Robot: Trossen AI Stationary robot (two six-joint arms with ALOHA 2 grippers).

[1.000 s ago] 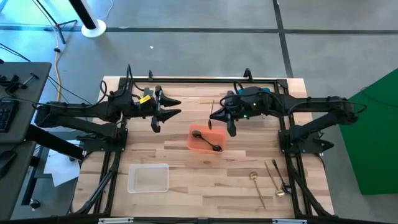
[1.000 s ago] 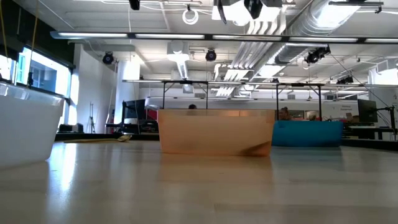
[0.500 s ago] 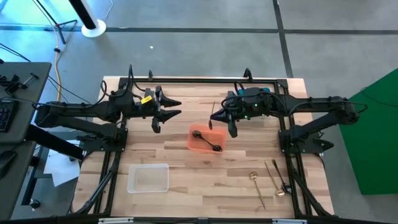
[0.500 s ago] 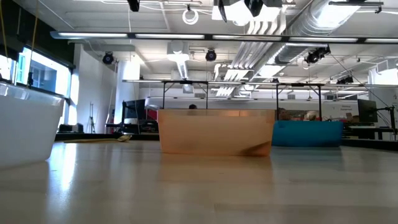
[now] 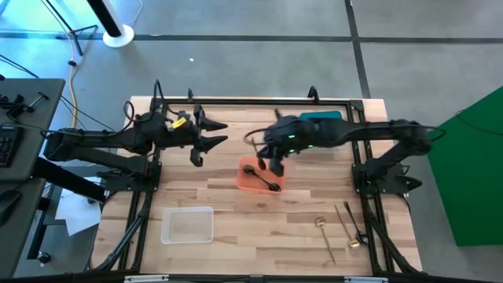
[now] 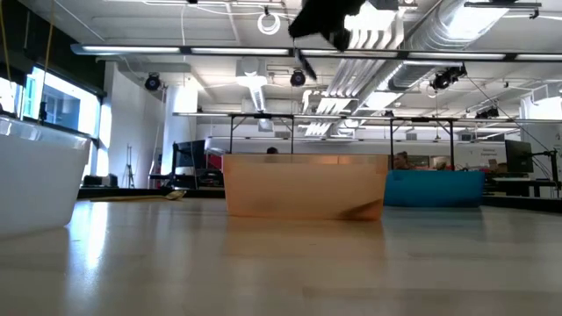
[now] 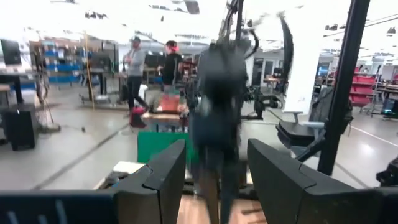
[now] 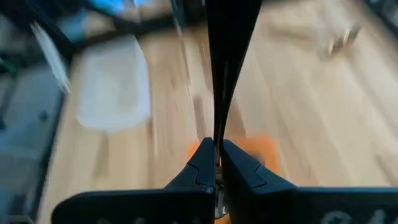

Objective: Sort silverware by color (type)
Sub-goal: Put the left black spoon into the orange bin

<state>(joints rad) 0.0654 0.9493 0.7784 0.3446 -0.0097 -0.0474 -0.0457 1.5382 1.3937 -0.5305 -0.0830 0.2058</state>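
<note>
The right end effector (image 8: 217, 163) is pinched tight on a thin black utensil (image 8: 225, 68), hanging above the orange bin (image 5: 247, 181) in the middle of the worktop (image 5: 236, 200). In the right wrist view the dark handle runs straight out from between the fingertips (image 8: 199, 163), and the hold is partway along it. That is the risk as I read it: a thin utensil gripped partway along its handle can swing or slip, and if it is let go off-centre it could hit the bin's rim and bounce onto the wood. The orange bin already holds black pieces (image 5: 259, 174); a drop from this height might also jostle them.

The left end effector (image 5: 212, 134) waits above the far left part of the worktop, fingers spread, holding nothing.

Now the count. Bins: three, namely the orange one, a clear one (image 5: 187, 225) near the front left, and a blue one (image 5: 321, 116) mostly hidden under the right arm. Black pieces in the orange bin: two, I think, though they overlap. Loose at the front right: a gold spoon (image 5: 324, 234) and a small cluster (image 5: 351, 224) of what looks like two or three more, too small to sort by colour.
</note>
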